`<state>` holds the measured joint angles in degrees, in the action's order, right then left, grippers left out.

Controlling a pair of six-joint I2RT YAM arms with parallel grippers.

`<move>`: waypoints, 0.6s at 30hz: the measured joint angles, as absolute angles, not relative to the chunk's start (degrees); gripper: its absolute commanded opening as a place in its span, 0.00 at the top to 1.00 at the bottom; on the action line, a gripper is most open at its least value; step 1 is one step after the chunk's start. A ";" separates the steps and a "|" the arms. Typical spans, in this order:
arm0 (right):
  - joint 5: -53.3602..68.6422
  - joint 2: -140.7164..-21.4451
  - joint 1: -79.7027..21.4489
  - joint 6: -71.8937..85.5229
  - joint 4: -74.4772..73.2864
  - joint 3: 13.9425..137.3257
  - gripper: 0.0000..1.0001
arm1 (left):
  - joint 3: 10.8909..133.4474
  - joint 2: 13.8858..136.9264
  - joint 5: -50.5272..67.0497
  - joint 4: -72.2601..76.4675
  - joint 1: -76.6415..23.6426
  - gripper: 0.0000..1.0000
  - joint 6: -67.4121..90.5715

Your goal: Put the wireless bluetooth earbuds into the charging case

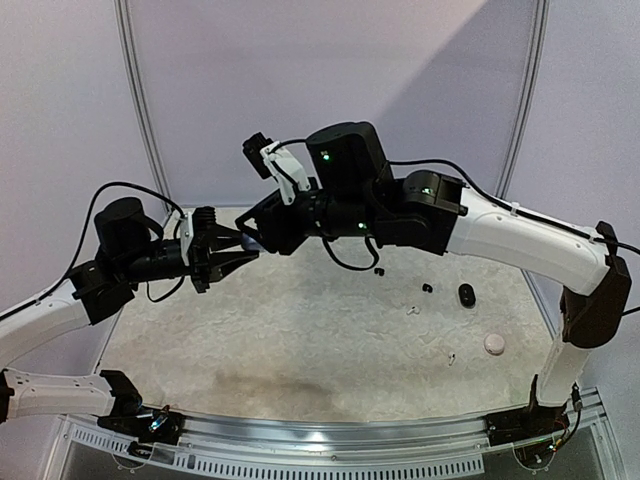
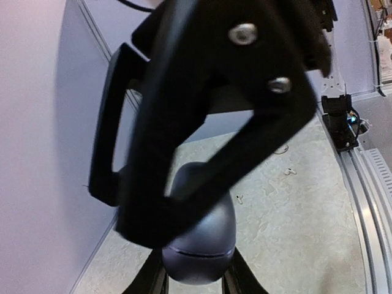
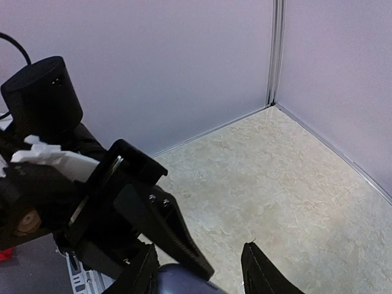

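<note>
Fingers [image 2: 153, 278] of the left hand [image 1: 243, 250] are closed nearly all the way on a grey case [image 2: 202, 245], pinching its rounded body from both sides. The case has its lid down, the seam showing as a thin line. It hangs in the air above the far left of the worktop [image 1: 300, 340].

The right hand [image 3: 205, 269] comes in from the right and meets the left one tip to tip. Its fingers stand about halfway apart on either side of the case's dome. In its own wrist view the dome sits close to one finger with a clear gap to the other, so it grips nothing. In the left wrist view one of its black fingers lies across the front of the case; whether it touches, I cannot tell.

Earbuds [image 1: 428, 288] lie loose on the right half of the worktop, well apart from both hands. Two are black specks on the far side and two are white, nearer; all are too small to make out in detail. Just right of the black ones is a black case [image 1: 467, 295]. Nearer, by the right edge, is a pale round case [image 1: 495, 343]. Lilac wall panels [image 1: 330, 60] close off the far side, and a metal rail [image 1: 330, 440] runs along the near edge.
</note>
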<state>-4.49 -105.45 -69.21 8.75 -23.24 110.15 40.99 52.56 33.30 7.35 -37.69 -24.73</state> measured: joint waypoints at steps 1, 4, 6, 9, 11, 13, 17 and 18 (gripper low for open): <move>-4.71 -105.14 -69.60 8.82 -23.42 109.73 0.50 | 41.06 52.75 32.86 7.35 -37.69 1.00 -23.86; -6.35 -104.18 -70.26 9.34 -24.03 108.16 0.46 | 41.21 52.86 32.42 7.31 -37.63 1.00 -20.80; -8.34 -103.20 -70.37 10.09 -24.05 106.85 0.45 | 41.30 53.12 32.32 6.94 -37.58 1.00 -16.93; -12.21 -100.47 -69.52 11.88 -24.49 103.90 0.41 | 41.32 54.50 32.03 5.63 -37.56 1.00 -10.09; -15.44 -97.08 -67.26 14.28 -25.52 100.75 0.37 | 41.32 55.68 31.38 4.32 -37.45 1.00 -5.26; -19.14 -93.69 -64.07 17.23 -27.68 98.19 0.33 | 41.36 57.28 30.61 2.72 -37.06 1.00 -0.69; -25.32 -86.72 -54.08 26.61 -35.59 93.41 0.19 | 43.66 63.11 28.25 -3.05 -33.56 1.00 8.23; -25.98 -84.90 -51.07 28.99 -37.56 91.31 0.16 | 44.82 65.17 28.01 -4.27 -31.99 1.00 10.48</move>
